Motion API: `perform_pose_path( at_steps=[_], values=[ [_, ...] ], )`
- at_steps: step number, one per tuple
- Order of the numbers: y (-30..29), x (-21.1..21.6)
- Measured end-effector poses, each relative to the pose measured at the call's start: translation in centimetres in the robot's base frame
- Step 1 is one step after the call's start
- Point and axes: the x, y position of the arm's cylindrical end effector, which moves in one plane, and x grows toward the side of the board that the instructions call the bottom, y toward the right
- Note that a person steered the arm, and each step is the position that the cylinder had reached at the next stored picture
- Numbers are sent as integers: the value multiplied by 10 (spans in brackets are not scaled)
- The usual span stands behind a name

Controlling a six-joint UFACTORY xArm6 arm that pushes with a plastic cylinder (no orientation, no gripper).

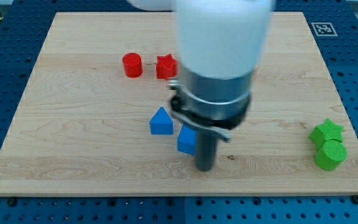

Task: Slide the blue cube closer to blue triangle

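My tip [204, 168] is a bare rod holding nothing, resting on the wooden tabletop [73, 155]. The blue cube [186, 140] is partly hidden behind it; the blue triangle [161, 121] sits just beyond. Green blocks [327, 144] lie far right; red cylinder [132, 65] and red star [166, 66] farther up

1. A red cylinder [132, 65] is standing near the top of the wooden worktop [73, 143], left of centre.
2. A red star-shaped block [166, 66] is sitting just beside that cylinder, on its right.
3. A green star-shaped block [327, 131] is lying near the worktop's right edge.
4. A green cylinder [330, 154] is sitting directly below the green star, touching it.
5. A black-and-white square marker [322, 28] is showing at the worktop's top right corner.
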Motion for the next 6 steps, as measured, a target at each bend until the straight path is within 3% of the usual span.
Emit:
perform_pose_path(
  at_steps=[2, 6],
  values=[
    [7, 0],
    [-63, 5]
  ],
)
